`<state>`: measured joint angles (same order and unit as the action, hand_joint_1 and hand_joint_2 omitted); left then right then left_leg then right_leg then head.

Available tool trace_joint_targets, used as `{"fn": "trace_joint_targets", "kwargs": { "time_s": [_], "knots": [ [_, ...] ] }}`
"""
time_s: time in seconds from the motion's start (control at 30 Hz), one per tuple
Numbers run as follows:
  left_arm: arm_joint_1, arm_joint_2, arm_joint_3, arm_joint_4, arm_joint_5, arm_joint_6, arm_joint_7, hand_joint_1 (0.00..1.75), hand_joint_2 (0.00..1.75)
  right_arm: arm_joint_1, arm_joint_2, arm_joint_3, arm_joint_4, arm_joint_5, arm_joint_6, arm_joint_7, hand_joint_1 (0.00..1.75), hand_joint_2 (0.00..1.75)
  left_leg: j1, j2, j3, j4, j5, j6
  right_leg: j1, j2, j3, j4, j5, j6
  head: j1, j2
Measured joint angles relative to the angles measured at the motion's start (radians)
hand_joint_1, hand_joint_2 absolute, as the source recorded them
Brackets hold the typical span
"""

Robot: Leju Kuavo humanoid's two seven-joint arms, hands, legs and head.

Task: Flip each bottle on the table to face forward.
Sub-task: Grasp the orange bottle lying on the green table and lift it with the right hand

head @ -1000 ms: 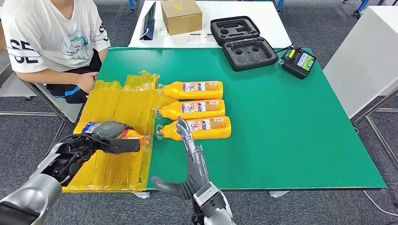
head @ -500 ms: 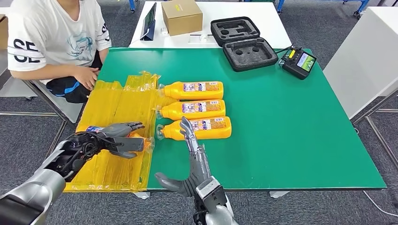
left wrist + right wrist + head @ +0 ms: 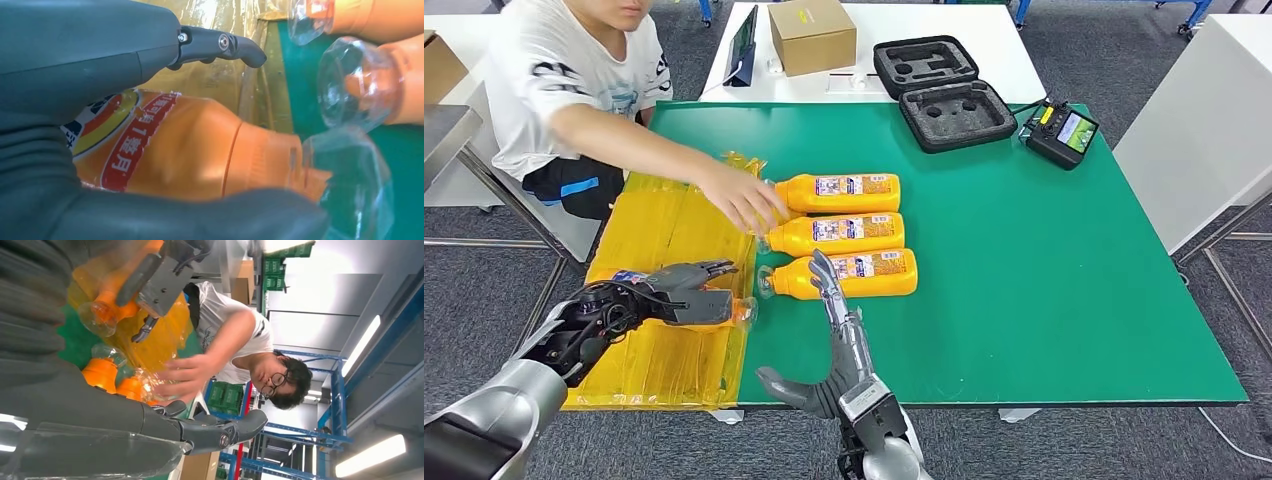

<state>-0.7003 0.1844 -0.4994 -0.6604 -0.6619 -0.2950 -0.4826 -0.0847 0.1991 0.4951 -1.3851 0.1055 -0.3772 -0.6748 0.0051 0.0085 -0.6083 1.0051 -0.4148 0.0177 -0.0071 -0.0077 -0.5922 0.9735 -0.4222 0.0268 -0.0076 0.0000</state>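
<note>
- Head view shows the left hand [image 3: 686,300] open around one orange bottle [image 3: 724,300] on the yellow plastic sheet [image 3: 669,225], which lies on the green table [image 3: 1044,280].
- Left wrist view confirms this: the thumb and the dark fingers [image 3: 220,45] are apart around the body of this bottle [image 3: 200,150], with its clear cap [image 3: 350,185] sticking out past them.
- The long axis of this bottle lies across the table, cap pointing toward the row of three bottles [image 3: 844,232]; this row is just beside the sheet.
- The right hand [image 3: 834,340] stands near the closest bottle of the row [image 3: 854,274], fingers apart and stretched, holding nothing.
- A person's hand [image 3: 749,205] reaches to the caps of the row.
- My judgement: the left hand is the nearer one for turning this bottle.
</note>
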Motion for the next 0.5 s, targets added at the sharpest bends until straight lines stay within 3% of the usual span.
{"fn": "trace_joint_targets", "kwargs": {
  "time_s": [0.27,0.33,0.43,0.5],
  "knots": [
    [0.004,-0.02,0.011,0.012,0.077,0.098,-0.001,0.0,0.0,0.018,-0.001,-0.018,0.0,0.038,-0.001,0.019,0.0,1.75,0.0,0.0,-0.001,0.0,0.0,0.0,0.0,0.0,0.0,0.0,0.0,0.0,0.0,0.0],
    [0.014,-0.031,0.028,0.013,0.097,0.203,0.002,0.0,0.0,0.023,-0.001,-0.024,-0.001,0.046,0.0,0.022,0.0,1.75,0.0,0.0,-0.001,0.0,0.0,0.0,0.0,0.0,-0.001,0.0,0.0,0.0,0.0,0.0],
    [0.035,-0.057,0.072,0.006,0.103,0.469,-0.005,0.0,0.0,0.03,0.0,-0.033,-0.004,0.061,0.0,0.025,0.0,1.75,0.0,0.0,-0.002,0.0,0.0,0.0,0.0,0.0,-0.001,0.0,0.0,0.0,0.0,0.0],
    [0.044,-0.073,0.099,-0.004,0.096,0.595,-0.012,0.0,0.0,0.033,0.0,-0.037,-0.006,0.068,0.0,0.025,0.0,1.75,0.0,0.0,-0.002,0.0,0.0,0.0,0.0,0.0,-0.002,0.0,0.0,0.0,0.0,0.0]
  ]
}}
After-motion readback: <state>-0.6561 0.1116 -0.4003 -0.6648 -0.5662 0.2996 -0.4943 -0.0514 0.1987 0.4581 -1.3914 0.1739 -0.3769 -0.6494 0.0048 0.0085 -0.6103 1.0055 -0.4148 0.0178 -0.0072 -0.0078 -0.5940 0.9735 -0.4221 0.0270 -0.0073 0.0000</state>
